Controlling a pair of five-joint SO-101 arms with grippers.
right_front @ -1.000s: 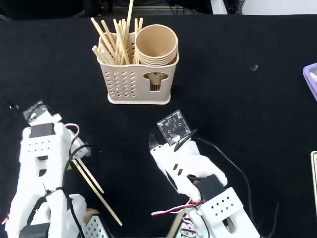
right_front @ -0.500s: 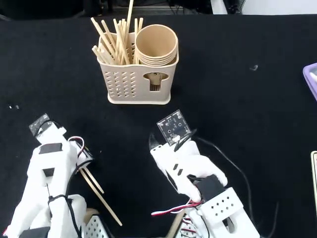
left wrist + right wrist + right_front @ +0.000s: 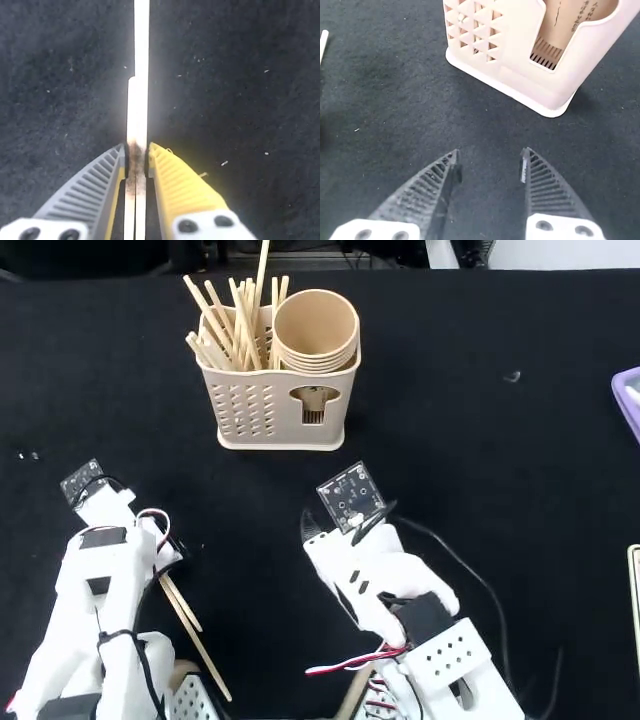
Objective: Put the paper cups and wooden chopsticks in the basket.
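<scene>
A beige perforated basket (image 3: pixel 270 410) stands at the back of the black table. It holds a stack of paper cups (image 3: pixel 316 330) and several wooden chopsticks (image 3: pixel 235 325). At the front left, two wooden chopsticks (image 3: pixel 188 628) lie side by side, and my left gripper (image 3: pixel 163 562) is shut on them. The left wrist view shows the pair of chopsticks (image 3: pixel 137 100) pinched between the tips of the left gripper (image 3: pixel 136 147). My right gripper (image 3: pixel 312 530) rests in front of the basket. It is open and holds nothing, with the right gripper (image 3: pixel 487 160) facing the basket (image 3: pixel 510 55).
A purple object (image 3: pixel 627 395) sits at the table's right edge. A small speck (image 3: pixel 512 376) lies on the cloth at the back right. Bare black cloth (image 3: pixel 480 470) spreads between the basket and the right edge.
My left arm has moved down and settled over the two loose chopsticks, which shifted slightly with it. The right arm has not moved.
</scene>
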